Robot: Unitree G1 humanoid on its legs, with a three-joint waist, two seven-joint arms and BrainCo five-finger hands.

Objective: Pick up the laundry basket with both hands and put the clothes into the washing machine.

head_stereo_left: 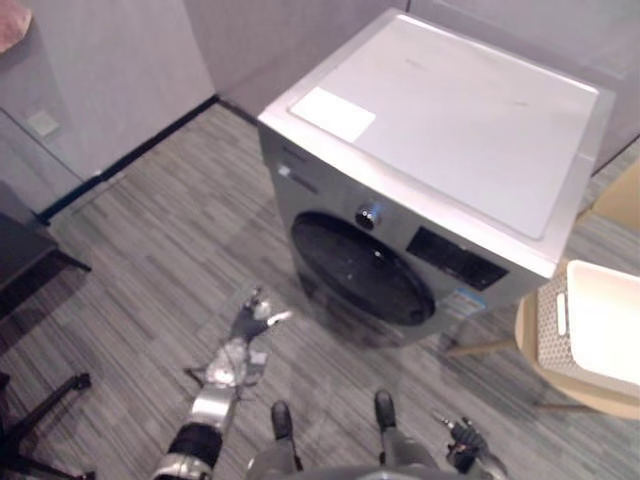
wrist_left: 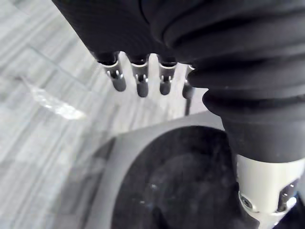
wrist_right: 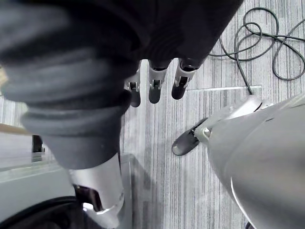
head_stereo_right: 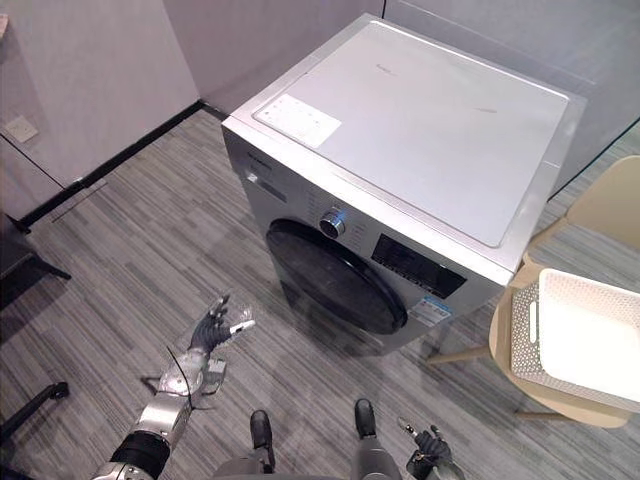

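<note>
Right hand [head_stereo_left: 462,437] low, fingers relaxed, empty — left hand [head_stereo_left: 243,326] spread, empty, before washing machine [head_stereo_left: 450,140]; white laundry basket [head_stereo_left: 550,330] on chair [head_stereo_right: 600,210].

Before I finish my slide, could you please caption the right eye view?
Open left hand and right hand before the closed washing machine; white laundry basket on a chair.
</note>
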